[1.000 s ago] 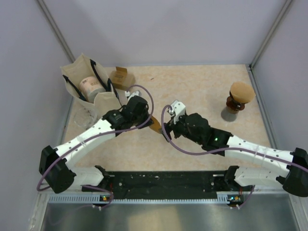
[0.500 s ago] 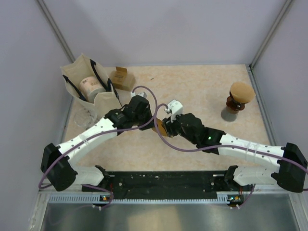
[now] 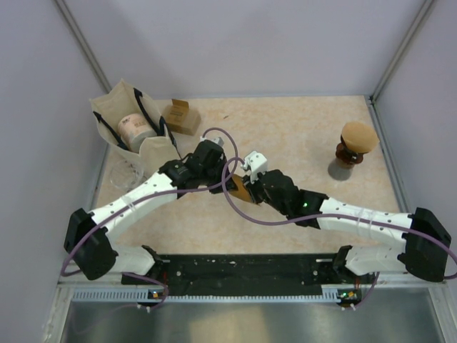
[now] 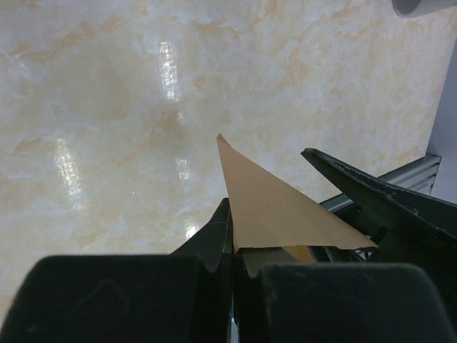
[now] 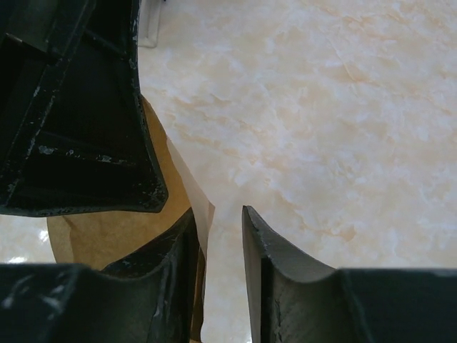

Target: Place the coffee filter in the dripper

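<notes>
Two grippers crowded centre frame: left gripper point(image 4: 232, 243) pinched tight on the brown coffee filter point(image 4: 271, 207) at its bottom edge, right gripper point(image 5: 218, 213) nearly closed, filter edge in its gap. Dripper point(image 3: 355, 146) stood well apart, upper right.

No writing can be read in any view. The pale cylindrical container point(image 3: 134, 129) standing in the cloth bag point(image 3: 116, 98) carries a small dark mark near its top rim, but it is too small and blurred to make out.
</notes>
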`<state>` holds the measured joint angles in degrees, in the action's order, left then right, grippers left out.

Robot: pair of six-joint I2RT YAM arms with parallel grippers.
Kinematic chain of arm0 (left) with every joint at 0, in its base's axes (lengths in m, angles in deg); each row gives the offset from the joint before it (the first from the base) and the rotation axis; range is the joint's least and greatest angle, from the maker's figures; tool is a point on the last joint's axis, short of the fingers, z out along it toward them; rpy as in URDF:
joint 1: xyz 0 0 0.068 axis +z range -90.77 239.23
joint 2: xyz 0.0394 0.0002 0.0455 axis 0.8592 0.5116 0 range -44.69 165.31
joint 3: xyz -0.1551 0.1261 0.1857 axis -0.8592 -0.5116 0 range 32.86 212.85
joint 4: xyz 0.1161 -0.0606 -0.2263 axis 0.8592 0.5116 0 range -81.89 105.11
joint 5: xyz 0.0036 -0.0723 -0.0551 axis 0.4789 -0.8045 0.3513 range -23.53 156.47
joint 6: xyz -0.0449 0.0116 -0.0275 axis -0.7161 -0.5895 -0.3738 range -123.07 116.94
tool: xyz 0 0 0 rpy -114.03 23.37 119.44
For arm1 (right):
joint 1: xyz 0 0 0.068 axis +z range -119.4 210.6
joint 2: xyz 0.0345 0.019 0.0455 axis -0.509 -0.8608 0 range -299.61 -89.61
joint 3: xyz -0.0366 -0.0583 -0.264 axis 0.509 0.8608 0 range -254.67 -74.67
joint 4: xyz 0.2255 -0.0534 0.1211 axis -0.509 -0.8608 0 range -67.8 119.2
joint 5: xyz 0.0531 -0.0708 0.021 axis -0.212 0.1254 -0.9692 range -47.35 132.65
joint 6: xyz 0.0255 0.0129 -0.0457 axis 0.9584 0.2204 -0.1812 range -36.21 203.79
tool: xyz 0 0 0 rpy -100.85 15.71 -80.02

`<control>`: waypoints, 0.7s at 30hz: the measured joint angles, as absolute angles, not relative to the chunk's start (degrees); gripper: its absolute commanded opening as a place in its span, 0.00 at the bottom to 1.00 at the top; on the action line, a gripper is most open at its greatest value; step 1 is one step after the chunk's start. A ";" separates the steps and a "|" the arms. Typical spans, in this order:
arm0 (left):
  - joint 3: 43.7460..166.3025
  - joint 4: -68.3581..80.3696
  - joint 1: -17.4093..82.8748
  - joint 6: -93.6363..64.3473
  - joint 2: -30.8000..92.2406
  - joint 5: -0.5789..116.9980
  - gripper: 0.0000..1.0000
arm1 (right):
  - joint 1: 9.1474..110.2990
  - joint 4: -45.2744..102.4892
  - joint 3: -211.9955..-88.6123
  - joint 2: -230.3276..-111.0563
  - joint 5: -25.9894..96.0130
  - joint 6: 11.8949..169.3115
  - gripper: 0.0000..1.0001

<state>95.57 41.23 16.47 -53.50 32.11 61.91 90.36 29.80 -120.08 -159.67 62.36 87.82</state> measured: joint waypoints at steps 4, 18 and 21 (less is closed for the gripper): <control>95.77 41.12 16.91 -52.08 32.44 60.25 0.00 | 90.36 29.80 -120.08 -159.67 62.64 86.79 0.09; 98.50 44.86 17.02 -44.87 32.87 59.66 0.55 | 90.10 29.06 -120.10 -159.65 64.72 83.95 0.00; 98.50 44.56 17.17 -45.59 32.87 58.42 0.57 | 90.10 27.68 -120.51 -159.65 64.65 85.50 0.00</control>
